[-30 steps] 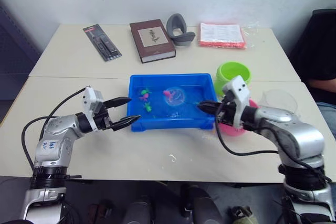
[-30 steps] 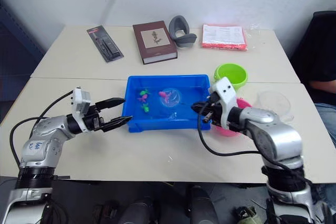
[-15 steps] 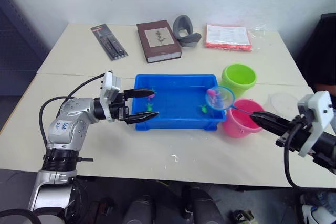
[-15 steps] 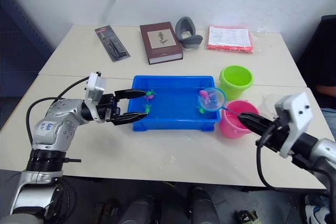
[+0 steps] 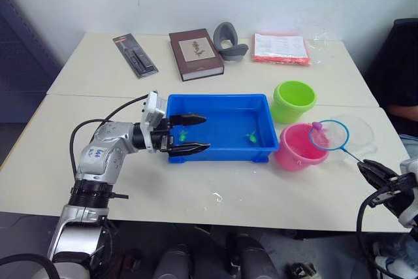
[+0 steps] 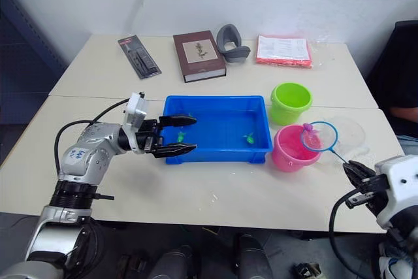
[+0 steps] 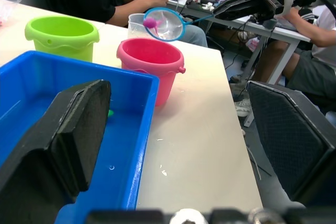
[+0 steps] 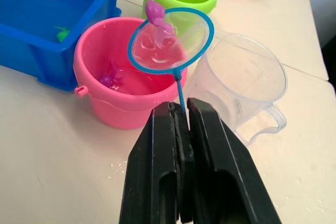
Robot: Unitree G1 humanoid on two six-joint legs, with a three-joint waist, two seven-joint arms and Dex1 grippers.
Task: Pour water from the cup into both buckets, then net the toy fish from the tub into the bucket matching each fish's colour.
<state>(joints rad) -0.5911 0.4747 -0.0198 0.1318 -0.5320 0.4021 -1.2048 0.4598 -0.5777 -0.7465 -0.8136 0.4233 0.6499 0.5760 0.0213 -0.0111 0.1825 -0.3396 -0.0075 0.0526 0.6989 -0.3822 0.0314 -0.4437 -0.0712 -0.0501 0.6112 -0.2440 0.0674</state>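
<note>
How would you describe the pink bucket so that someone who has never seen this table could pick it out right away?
Start at the blue tub in the middle of the table and go to its end on the robot's right. Two small buckets stand there: the pink bucket is the nearer one, with the green bucket behind it and the clear cup beside it. The net hangs over its rim.

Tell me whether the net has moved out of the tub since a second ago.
Yes. The net, held by the right gripper, has left the blue tub and gone to the robot's right, to the far edge of the pink bucket, carrying a pink fish.
</note>
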